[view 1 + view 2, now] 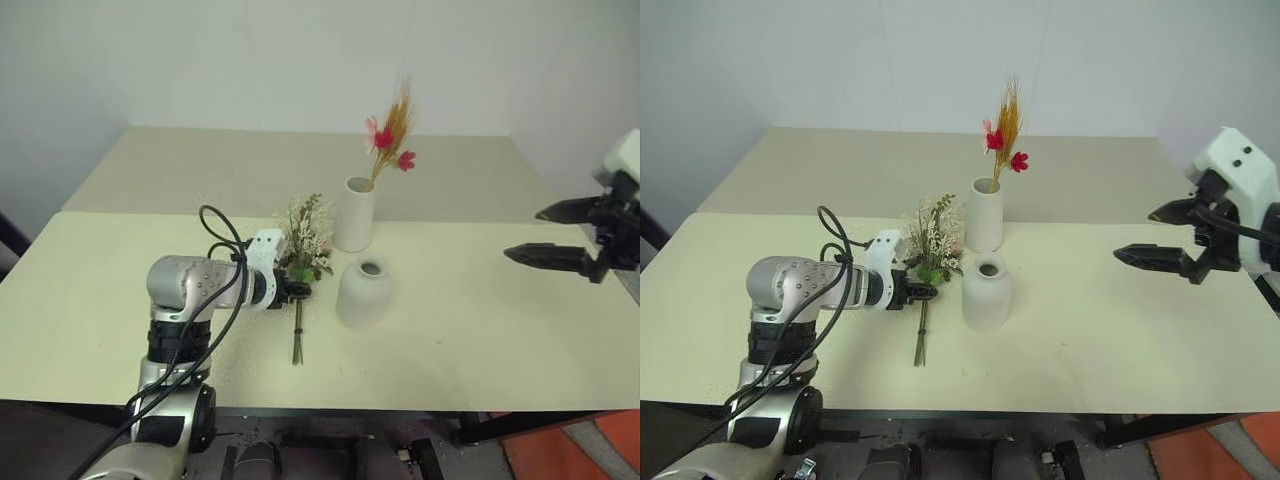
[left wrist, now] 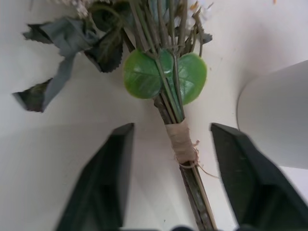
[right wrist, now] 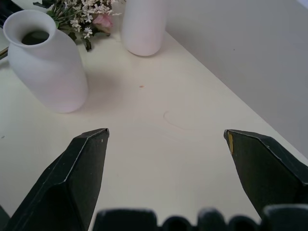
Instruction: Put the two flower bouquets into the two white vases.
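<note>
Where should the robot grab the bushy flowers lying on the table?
Probably on the twine-wrapped stems of the bushy bouquet, coming from above with a finger on each side. It lies flat, and the stems there are bundled tight and firm; the blooms would crush.

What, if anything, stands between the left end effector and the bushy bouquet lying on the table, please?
Nothing visible. The left end effector already straddles the twine-wrapped stems of the bushy bouquet, one finger on each side with bare table between. The dome-shaped vase stands just beside it.

white vases (image 1: 363, 291), cream table (image 1: 480, 340), green leaves (image 2: 163, 77)
</note>
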### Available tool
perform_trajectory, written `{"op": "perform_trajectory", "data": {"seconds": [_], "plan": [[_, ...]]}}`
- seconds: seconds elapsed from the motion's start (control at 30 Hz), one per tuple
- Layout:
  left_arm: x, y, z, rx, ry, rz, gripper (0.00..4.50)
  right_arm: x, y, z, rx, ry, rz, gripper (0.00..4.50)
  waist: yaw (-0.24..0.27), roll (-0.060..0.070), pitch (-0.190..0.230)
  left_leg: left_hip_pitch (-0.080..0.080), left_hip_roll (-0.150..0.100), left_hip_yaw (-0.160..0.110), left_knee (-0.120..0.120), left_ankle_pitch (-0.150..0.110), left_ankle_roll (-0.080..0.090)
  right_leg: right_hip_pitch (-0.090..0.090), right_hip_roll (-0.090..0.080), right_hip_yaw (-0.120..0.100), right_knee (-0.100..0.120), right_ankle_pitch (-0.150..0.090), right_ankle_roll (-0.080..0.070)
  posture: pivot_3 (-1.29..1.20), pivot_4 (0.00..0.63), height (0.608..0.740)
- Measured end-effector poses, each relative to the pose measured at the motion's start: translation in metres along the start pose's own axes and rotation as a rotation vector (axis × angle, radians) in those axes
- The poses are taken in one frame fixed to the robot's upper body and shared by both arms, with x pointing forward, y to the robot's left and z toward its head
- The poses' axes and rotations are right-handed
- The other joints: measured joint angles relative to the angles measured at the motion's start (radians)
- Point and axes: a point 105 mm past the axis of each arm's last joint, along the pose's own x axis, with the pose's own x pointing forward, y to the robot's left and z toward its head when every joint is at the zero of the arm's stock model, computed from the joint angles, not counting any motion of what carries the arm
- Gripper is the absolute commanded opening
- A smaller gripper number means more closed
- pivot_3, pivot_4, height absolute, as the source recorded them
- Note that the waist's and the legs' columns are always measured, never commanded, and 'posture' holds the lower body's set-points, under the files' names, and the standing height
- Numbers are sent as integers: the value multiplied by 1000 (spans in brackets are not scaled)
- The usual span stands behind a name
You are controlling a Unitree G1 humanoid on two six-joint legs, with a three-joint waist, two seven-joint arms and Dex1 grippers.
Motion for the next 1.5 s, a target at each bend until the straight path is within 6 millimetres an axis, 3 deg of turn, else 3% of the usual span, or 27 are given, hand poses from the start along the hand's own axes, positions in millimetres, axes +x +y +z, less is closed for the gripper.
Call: {"op": "perform_trajectory", "data": {"seconds": [0.17,0.33,0.43,0.53,0.67,0.77,0.83,0.97,1.17,1.37,1.5], "plan": [[5,0,-2,-10,17,-7,59,-8,6,-7,-1,24,12,4500,1,0,0,1,0,0,0,0,0,1,0,0,0,0,2,0,150,740],[8,1,2,-13,-11,13,46,-18,7,-7,-9,19,-4,4500,1,0,0,2,0,-1,0,0,0,3,0,0,-1,0,2,0,150,740],[8,8,14,-53,-104,67,46,-20,8,-8,-12,21,-8,4500,2,0,0,2,0,-1,0,0,0,3,0,-1,-2,0,3,0,150,740],[-5,27,35,-83,-257,174,46,-24,6,-11,-18,14,-24,4500,1,0,0,2,0,-1,0,0,0,4,0,0,-2,1,2,0,150,740],[-38,43,74,-119,-555,234,46,-28,3,-17,-27,-13,-60,4500,6,0,0,1,-1,-1,1,0,0,5,0,-1,-3,1,3,0,150,740],[-78,26,107,-111,-857,18,46,-33,5,-27,-47,-45,-75,4500,15,0,0,1,-1,-1,1,0,0,5,0,-1,-4,1,3,0,150,740],[-105,3,122,-101,-1004,-214,46,-36,11,-34,-41,-51,-42,4500,23,0,0,1,-1,-1,1,0,0,6,0,-1,-5,1,4,0,150,740],[-138,-30,136,-41,-1141,-514,46,-42,25,-32,-70,-81,24,4500,30,-1,0,4,-1,-2,3,0,0,11,0,-2,-5,1,5,0,150,740],[-125,-75,134,38,-1028,-841,46,-38,34,-45,-44,-83,40,4500,27,-1,-1,3,-1,-2,6,0,0,11,0,-1,-5,1,5,0,150,740],[-100,-115,125,149,-929,-975,46,-43,37,-46,-50,-97,-17,4500,26,-1,-1,2,-1,-3,6,0,0,10,0,-1,-6,1,5,0,150,740],[-77,-125,121,197,-890,-967,46,-44,39,-48,-45,-94,-37,4500,23,-1,-1,2,-2,-3,6,0,0,11,0,-1,-6,-1,2,0,150,740]]}}
